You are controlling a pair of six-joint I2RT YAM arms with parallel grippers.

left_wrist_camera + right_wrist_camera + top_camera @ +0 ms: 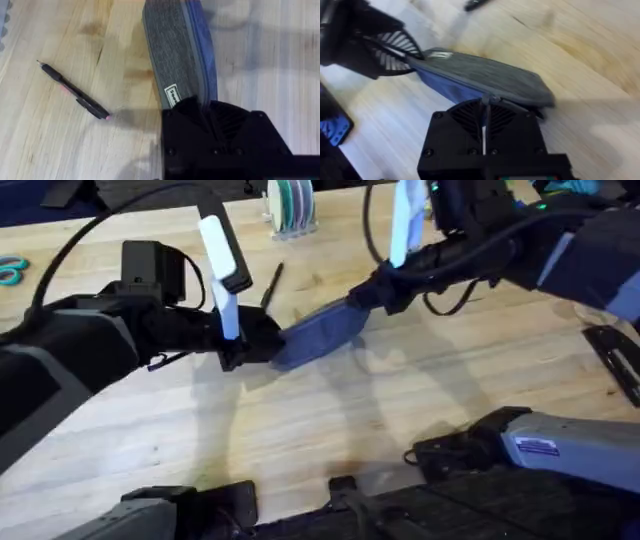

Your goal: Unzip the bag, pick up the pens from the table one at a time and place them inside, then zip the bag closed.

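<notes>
The left gripper (252, 345) is clamped on one end of the bag (318, 335), and the right gripper (372, 296) pinches the opposite end, so the bag stretches between them over the table (300, 430). A pen (271, 284) lies on the table just beyond the left gripper, clear of the bag.

1. A spool stack (291, 204) of flat discs with green and white edges stands upright at the far edge of the tabletop.
2. Teal-handled scissors (10, 272) lie far to the left of the spool stack, at the overhead view's left edge, nearer the camera than the stack.
</notes>
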